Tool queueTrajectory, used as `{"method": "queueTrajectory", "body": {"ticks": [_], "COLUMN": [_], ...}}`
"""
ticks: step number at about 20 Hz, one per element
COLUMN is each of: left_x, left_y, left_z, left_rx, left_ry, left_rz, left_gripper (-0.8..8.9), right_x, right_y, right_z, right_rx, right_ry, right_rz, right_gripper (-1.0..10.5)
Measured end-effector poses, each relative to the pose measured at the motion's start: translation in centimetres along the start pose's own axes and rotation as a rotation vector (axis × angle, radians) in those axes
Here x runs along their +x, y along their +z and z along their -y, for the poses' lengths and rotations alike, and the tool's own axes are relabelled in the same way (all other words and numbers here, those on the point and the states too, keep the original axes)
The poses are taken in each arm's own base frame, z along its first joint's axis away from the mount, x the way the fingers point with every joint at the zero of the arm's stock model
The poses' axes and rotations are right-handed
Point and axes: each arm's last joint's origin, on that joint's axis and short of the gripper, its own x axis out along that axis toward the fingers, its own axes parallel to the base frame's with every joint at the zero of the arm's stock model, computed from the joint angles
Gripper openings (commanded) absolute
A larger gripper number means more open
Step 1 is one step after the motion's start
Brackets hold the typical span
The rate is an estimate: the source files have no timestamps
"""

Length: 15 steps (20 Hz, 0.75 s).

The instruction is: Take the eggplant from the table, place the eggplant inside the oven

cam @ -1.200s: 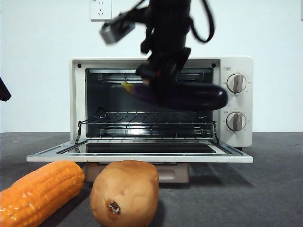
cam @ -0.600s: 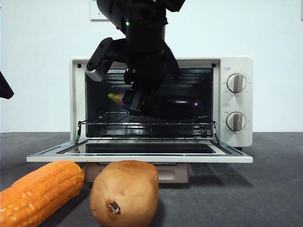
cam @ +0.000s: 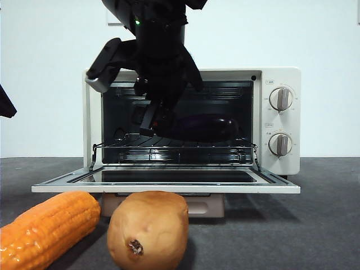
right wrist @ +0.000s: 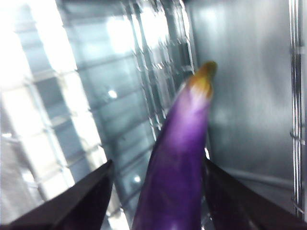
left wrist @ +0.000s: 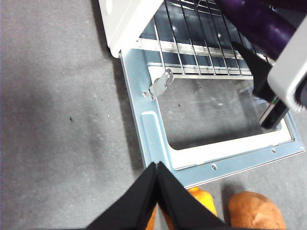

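Note:
The glossy purple eggplant [cam: 211,127] lies lengthwise inside the open cream oven [cam: 281,169], low over its wire rack [cam: 174,147]. In the right wrist view the eggplant [right wrist: 177,158] runs between my right gripper's [right wrist: 158,165] spread jaws, stem end pointing at the left side wall. One jaw is next to it; rack shows through a gap on the other side. From the front, the right gripper [cam: 154,121] reaches into the cavity's left half. My left gripper [left wrist: 156,166] is shut on nothing, above the table [left wrist: 57,120] near the door's left corner.
The oven door [cam: 169,185] lies folded down flat, sticking out toward the front. An orange corn cob [cam: 45,230] and a brown potato [cam: 149,228] lie on the table before it. The waiting left arm shows as a black tip [cam: 4,107] at the left edge.
The right arm carried the eggplant from in front of the oven's upper opening down and into the cavity. In the last half second the arm shifted left while the eggplant barely moved.

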Motion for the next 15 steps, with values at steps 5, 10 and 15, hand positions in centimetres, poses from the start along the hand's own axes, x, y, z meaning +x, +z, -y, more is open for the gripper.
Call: {"method": "queueTrajectory", "body": {"ticks": [5, 10, 15], "left_x": [0.2, 1.1, 4.4], "left_y": [0.0, 0.3, 0.3], "left_z": [-0.1, -0.6, -2.4], "left_rx": [-0.005, -0.01, -0.059], "left_ry": [0.002, 0.003, 0.02], "left_rz": [-0.009, -0.019, -0.108], "left_gripper": [0.04, 0.04, 0.04], "right_x": [-0.3, -2.5, -10.6], "right_y": [0.3, 0.8, 0.0], "right_z": [-0.3, -1.0, 1.6], "right_rx": [-0.005, -0.018, 0.098], "right_ry": [-0.014, -0.031, 0.007], "right_rz": [-0.004, -0.02, 0.039], "right_gripper": [2.9, 2.9, 1.5]}}
